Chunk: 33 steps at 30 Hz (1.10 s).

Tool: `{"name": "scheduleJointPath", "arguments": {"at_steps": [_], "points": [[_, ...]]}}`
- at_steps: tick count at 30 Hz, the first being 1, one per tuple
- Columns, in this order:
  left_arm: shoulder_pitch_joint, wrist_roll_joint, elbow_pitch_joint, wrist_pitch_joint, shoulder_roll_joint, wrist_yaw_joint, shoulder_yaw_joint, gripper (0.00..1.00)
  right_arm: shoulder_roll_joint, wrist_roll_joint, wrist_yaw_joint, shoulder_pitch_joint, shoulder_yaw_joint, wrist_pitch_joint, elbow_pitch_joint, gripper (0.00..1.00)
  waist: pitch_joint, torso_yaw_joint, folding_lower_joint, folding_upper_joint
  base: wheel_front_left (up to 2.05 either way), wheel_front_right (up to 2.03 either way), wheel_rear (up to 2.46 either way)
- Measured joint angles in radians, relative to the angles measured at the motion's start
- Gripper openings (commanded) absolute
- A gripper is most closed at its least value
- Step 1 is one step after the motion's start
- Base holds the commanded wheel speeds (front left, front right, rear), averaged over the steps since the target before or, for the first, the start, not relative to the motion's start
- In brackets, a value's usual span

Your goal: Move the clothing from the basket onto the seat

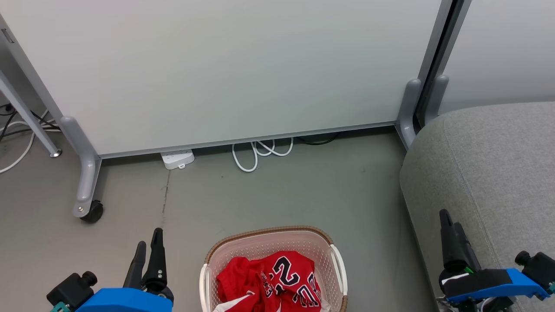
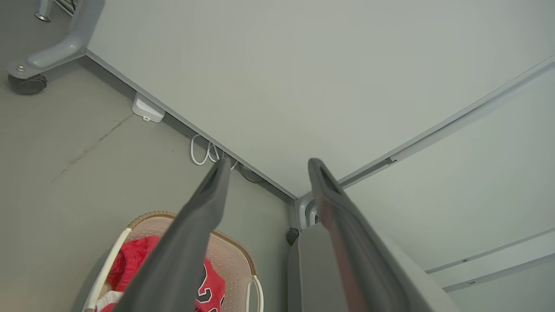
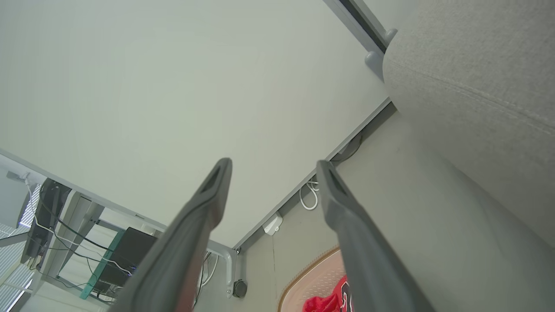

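1. Centrally, at the bottom edge of the head view, the basket (image 1: 269, 229) stands on the floor (image 1: 282, 190), its near part cut off by the frame. The clothing (image 1: 277, 277) lies bunched inside, below the rim, with a black-and-white number facing up.
2. At right, the seat (image 1: 490, 173) turns a rounded corner toward the basket. A strip of bare floor separates the seat's edge from the basket's right handle.
3. The left gripper (image 1: 148, 239) hovers left of the basket, apart from its rim. Its fingers are spread wide with nothing between them.
4. The right gripper (image 1: 451, 225) is seen against the seat's left edge. In the right wrist view its fingers stand wide apart and hold nothing.
5. Bare floor runs from the basket's far rim to the lower edge of the panel (image 1: 238, 65).
6. A power strip (image 1: 177, 158) and a looped cable (image 1: 256, 156) lie at that lower edge, well apart from the basket.
7. A caster (image 1: 92, 212) sits at the panel's left foot, beyond the left gripper.
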Motion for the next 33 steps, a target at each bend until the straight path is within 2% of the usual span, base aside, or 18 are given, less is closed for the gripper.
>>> {"name": "scheduleJointPath", "arguments": {"at_steps": [10,33], "points": [[-0.001,0.151,-0.006,-0.032,0.002,0.017,-0.015,1.0,0.0,-0.141,0.0,0.006,0.004,-0.016,-0.016,1.0,0.001,0.0,0.0,0.0,0.0,0.0,0.0],[-0.002,0.384,-0.021,-0.095,0.006,0.044,-0.039,1.0,-0.001,-0.416,0.0,0.021,0.008,-0.041,-0.049,1.0,0.006,0.004,-0.0001,0.0,0.0,0.0,0.0]]}}
